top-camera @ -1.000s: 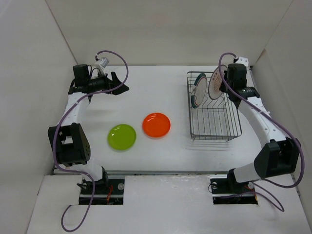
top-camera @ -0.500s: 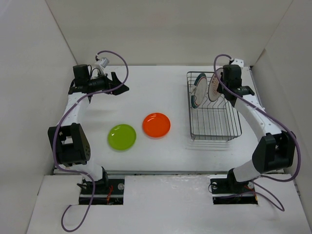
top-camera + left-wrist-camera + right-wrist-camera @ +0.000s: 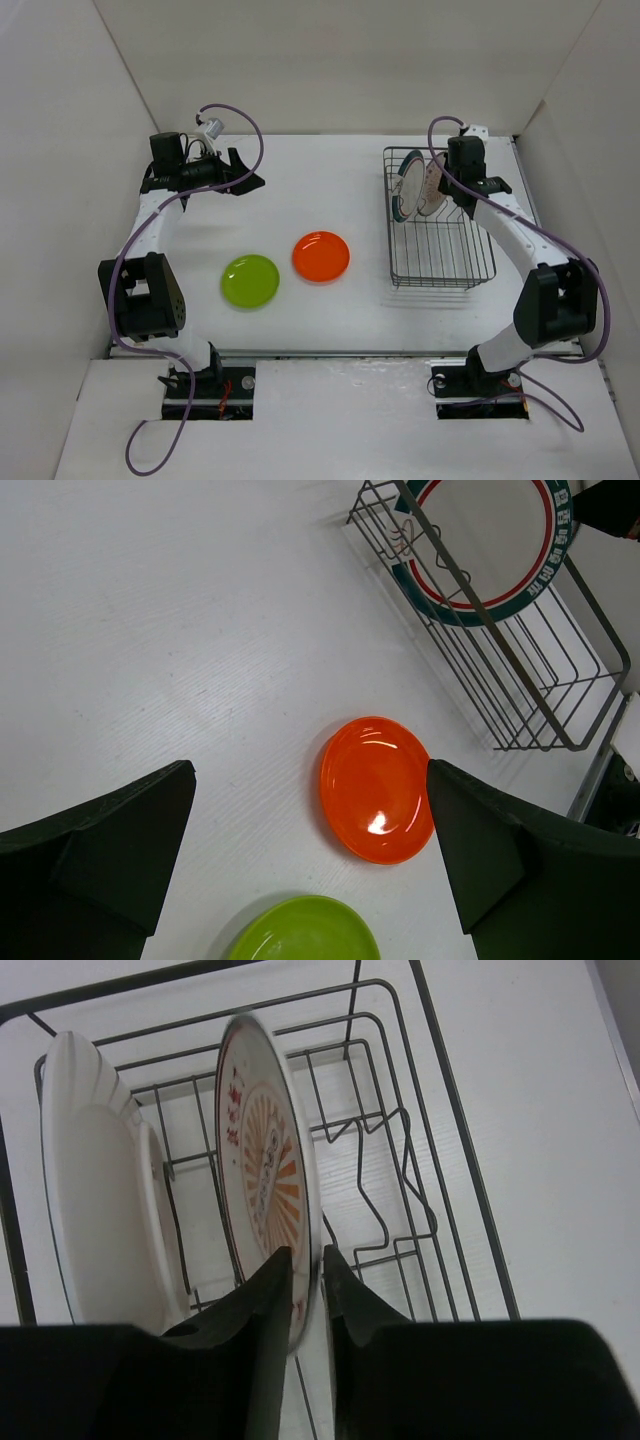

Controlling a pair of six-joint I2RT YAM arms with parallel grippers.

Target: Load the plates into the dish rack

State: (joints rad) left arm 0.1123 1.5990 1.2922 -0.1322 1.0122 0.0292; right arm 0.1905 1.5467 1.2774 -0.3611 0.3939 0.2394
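With my right gripper (image 3: 307, 1290) pinching the sunburst plate (image 3: 265, 1180) by its rim, upright in the dish rack (image 3: 440, 255) beside the green-rimmed plate (image 3: 490, 540), and my left gripper (image 3: 310, 770) gaping wide above bare table, I fear letting go before it seats between prongs would topple it.

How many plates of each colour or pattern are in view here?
Lime green plate: 1
Orange plate: 1
White plate with dark green rim: 1
White plate with orange sunburst: 1
Total: 4
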